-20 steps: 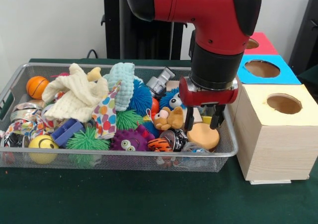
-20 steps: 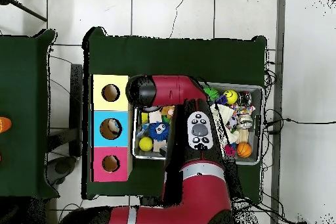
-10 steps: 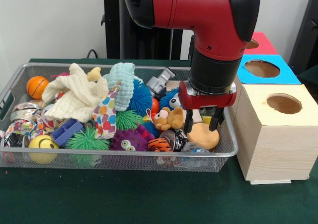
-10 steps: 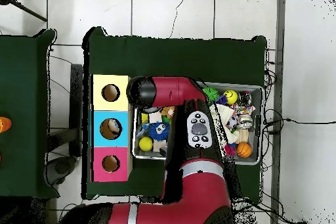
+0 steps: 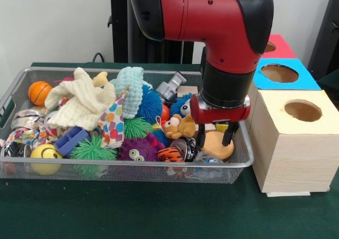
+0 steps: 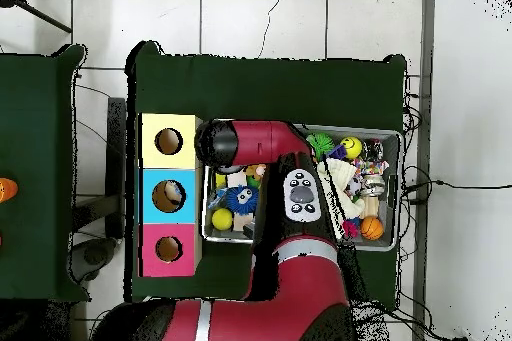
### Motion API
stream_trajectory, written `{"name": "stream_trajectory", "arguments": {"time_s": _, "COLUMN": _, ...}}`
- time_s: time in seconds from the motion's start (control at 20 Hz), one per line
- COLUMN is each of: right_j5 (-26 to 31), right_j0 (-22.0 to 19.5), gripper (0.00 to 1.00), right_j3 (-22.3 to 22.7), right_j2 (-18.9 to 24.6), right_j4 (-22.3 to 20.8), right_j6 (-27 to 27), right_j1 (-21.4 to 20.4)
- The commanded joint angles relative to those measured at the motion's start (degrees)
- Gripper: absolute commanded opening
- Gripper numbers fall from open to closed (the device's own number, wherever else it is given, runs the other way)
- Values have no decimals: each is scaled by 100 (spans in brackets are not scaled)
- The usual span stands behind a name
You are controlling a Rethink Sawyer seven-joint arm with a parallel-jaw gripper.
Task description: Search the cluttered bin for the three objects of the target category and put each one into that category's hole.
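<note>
Hanging open-fingered, hand (image 5: 214,136) straddled tan round block (image 5: 216,145) at right end of mesh bin (image 5: 241,159), beside wooden box (image 5: 288,143) on green worktop (image 5: 159,212).

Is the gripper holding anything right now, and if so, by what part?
Nothing is held yet. The gripper is open, its fingers straddling the top of the tan round disc at the bin's end nearest the boxes, not closed on it.

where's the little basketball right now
In the front view the basketball sits in the bin's far left corner, beside the cream cloth. In the overhead view it lies in the lower right corner.
</note>
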Motion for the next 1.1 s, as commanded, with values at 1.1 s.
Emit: {"name": "stream_trajectory", "arguments": {"time_s": 1.1, "right_j5": 215, "right_j0": 115, "gripper": 100, "right_j3": -207, "right_j2": -27, "right_j4": 3, "right_j6": 662, "right_j1": 286}}
